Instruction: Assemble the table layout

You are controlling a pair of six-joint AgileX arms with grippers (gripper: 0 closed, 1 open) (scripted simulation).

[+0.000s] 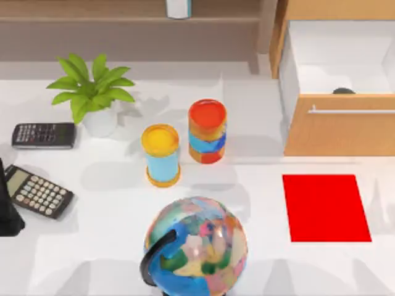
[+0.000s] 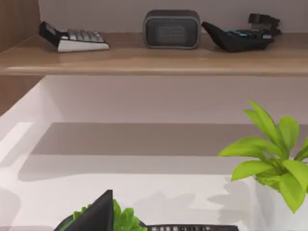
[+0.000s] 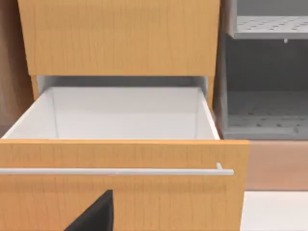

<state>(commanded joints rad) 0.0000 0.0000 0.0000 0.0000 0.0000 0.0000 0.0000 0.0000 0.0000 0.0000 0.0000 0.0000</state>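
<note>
The white table (image 1: 259,185) carries a globe (image 1: 196,246) at the front middle. Behind it stand a light blue cylinder with a yellow top (image 1: 162,154) and a striped cylinder with a red top (image 1: 207,131). A red mat (image 1: 325,206) lies flat at the right. Two calculators lie at the left, one dark (image 1: 44,135) and one with pale keys (image 1: 38,192). My left gripper (image 1: 7,209) is a dark shape at the left edge beside the pale-keyed calculator. A dark part of my right gripper (image 3: 96,214) faces the open drawer (image 3: 120,115).
A green plant in a white pot (image 1: 92,95) stands at the back left. The wooden drawer cabinet (image 1: 339,129) at the back right is pulled open, with a small dark thing (image 1: 344,91) inside. A wall shelf (image 2: 154,55) holds a speaker (image 2: 171,29) and keypads.
</note>
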